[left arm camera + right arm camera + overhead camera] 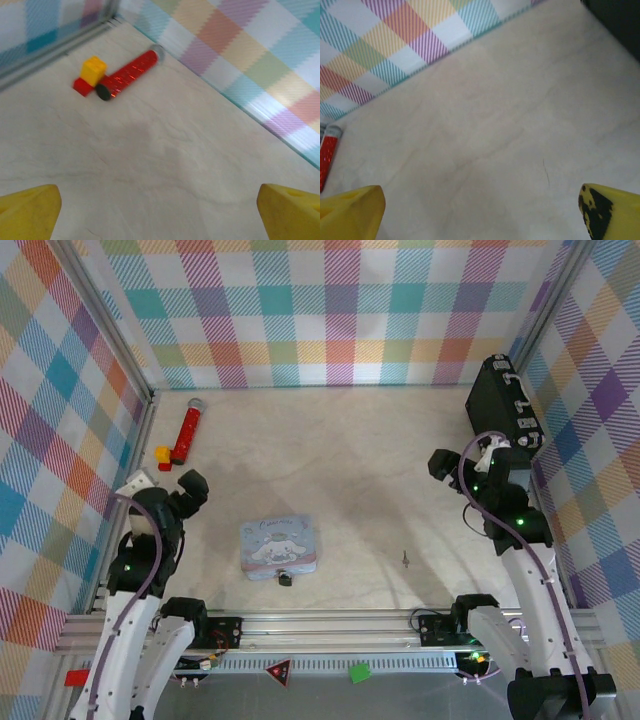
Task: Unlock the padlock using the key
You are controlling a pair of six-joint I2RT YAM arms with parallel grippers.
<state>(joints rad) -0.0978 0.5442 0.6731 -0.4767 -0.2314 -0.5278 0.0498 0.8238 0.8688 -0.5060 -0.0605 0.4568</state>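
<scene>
Padlock [285,579] touches the blue tin [278,543], so we risk shoving both. Our left gripper [190,488] and right gripper [441,462] stand spread and empty; the flat key [405,559] may skid away.

No legible text; print on pale blue tin [279,545] too small.

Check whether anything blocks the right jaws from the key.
Nothing visible does: only bare table lies between the open right jaws and the key; the blue tin and padlock sit off to the key's left.
</scene>
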